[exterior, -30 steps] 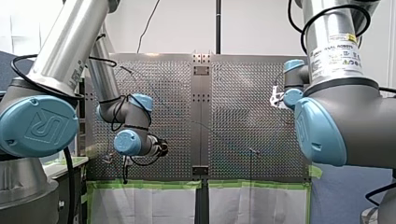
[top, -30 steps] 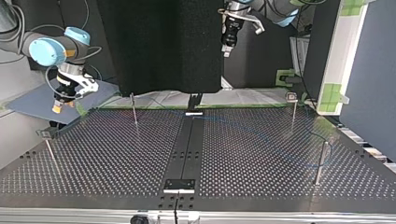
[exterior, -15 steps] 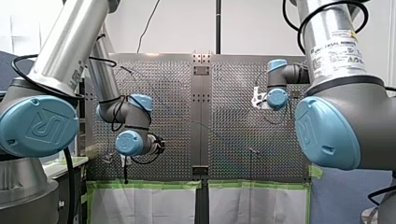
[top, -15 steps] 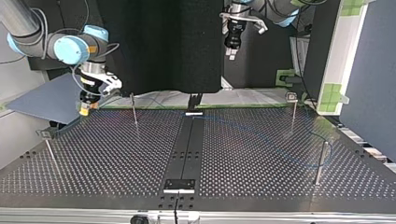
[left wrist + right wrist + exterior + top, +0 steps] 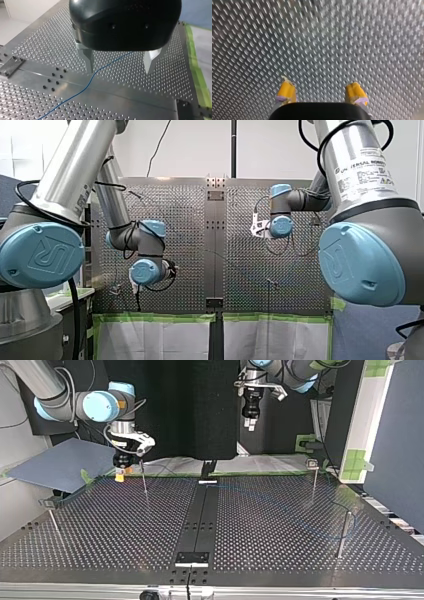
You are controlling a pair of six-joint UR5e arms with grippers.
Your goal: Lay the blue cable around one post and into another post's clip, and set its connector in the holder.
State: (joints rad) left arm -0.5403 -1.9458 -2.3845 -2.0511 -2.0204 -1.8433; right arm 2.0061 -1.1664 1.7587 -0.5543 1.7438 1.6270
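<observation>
Blue cable [image 5: 86, 87] lies beneath left pincer [image 5: 118, 71].

The perforated table [image 5: 125, 525] bears thin upright posts [image 5: 342, 535] and a blue cable [image 5: 89, 80] lying across it.

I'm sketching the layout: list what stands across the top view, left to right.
Low clipped post → my right gripper → thin post → central black rail → my left gripper → far clipped post → near plain post.
</observation>
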